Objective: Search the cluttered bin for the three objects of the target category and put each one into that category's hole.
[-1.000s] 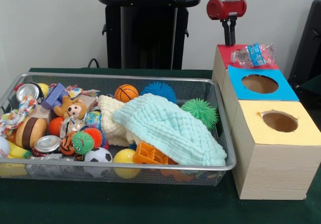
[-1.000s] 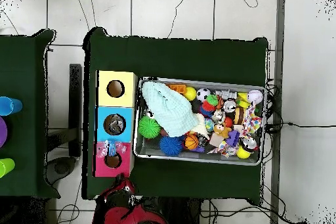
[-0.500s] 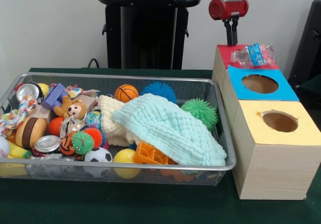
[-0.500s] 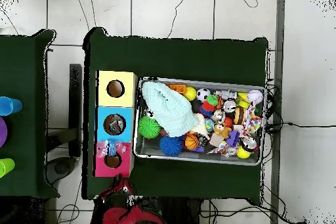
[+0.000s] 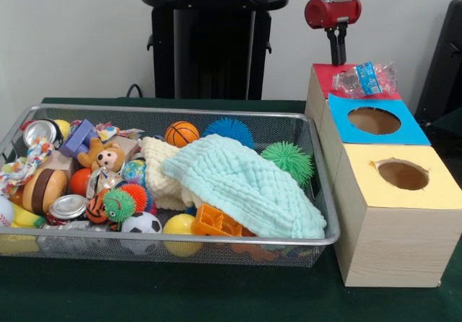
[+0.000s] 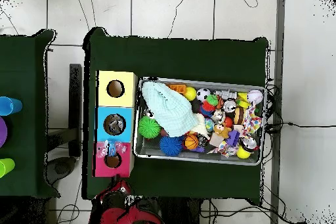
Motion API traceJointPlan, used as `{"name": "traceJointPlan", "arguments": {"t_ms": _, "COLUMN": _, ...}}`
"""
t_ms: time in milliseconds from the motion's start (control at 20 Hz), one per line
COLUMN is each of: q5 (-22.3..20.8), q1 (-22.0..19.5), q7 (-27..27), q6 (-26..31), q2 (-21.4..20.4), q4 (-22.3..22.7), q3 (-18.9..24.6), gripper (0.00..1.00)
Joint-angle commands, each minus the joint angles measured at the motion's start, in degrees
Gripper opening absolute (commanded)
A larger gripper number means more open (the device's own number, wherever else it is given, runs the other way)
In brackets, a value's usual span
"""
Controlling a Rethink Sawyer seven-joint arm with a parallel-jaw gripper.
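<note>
We see the hand [image 5: 335, 51] above the red box [image 5: 326, 78], its fingers closed together and empty. A crushed plastic bottle [image 5: 365, 79] lies on that box's top; the wire bin [image 5: 321, 164] of toys sits beside the boxes on the desk [image 5: 180, 293].

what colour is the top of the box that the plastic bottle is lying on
Red. The plastic bottle lies on the red-topped box, clearest in the front view.

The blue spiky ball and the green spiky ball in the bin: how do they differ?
The blue spiky ball lies against the bin's far wall, partly hidden behind the pale green cloth; the green spiky ball lies nearer the boxes and shows almost whole. Both are round, covered in soft spikes, and untouched.
</note>
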Motion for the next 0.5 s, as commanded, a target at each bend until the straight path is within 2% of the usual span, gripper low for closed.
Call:
{"name": "traceJointPlan", "arguments": {"t_ms": 50, "q5": 2.09, "q1": -0.63, "q7": 9.40, "q6": -4.52, "q2": 0.18, "q4": -3.03, "q3": 5.45, "gripper": 0.00}}
{"name": "traceJointPlan", "arguments": {"t_ms": 500, "q5": 2.23, "q1": -1.88, "q7": 9.53, "q6": -3.54, "q2": -1.91, "q4": -4.26, "q3": 6.17, "gripper": 0.00}}
